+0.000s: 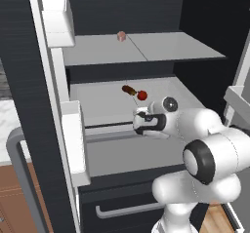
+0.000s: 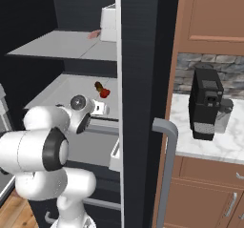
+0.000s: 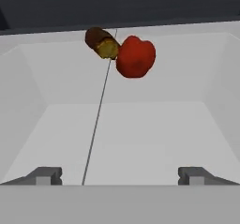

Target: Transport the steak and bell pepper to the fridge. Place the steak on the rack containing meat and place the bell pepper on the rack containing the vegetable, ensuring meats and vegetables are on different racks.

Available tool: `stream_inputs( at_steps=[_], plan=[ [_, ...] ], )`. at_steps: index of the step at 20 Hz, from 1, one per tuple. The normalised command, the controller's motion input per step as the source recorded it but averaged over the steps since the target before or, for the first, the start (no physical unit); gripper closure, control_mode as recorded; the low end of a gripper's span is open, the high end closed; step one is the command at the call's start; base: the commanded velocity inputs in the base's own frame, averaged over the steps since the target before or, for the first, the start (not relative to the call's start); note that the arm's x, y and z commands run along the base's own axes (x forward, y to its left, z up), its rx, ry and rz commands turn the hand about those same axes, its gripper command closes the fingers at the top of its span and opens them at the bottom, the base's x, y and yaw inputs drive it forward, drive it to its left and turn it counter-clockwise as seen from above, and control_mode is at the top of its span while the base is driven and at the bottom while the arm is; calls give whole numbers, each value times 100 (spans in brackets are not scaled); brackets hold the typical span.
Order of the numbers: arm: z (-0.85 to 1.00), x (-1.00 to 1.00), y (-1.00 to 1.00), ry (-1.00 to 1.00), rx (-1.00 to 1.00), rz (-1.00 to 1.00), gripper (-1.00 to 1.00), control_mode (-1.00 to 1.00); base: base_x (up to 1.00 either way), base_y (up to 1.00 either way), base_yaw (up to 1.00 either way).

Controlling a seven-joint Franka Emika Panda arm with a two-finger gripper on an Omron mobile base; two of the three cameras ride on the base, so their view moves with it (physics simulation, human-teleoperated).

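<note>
The bell pepper lies on the lower shelf of the open fridge, touching an elongated brown-and-yellow vegetable. My gripper hovers at that shelf's front edge, a short way back from the pepper. It is open with nothing between its fingers. On the upper shelf sits a pale pink blocky chunk. The steak is out of view.
The open fridge door with white bins and a grey bar handle stands close on the left. A drawer with a handle sits below the shelves. A black coffee machine stands on the marble counter.
</note>
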Motion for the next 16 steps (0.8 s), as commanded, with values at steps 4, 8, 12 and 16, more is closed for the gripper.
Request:
stream_inputs(
  at_steps=[4,8,12,16],
  plan=[
    [69,-75,1,0,0,-10,-100,-100,0,0,0],
    [99,-61,0,15,0,-12,-100,-100,0,0,0],
    [100,-55,0,28,0,-10,-100,-100,0,0,0],
    [100,-56,0,28,2,-6,-100,-100,0,0,0]
  ],
)
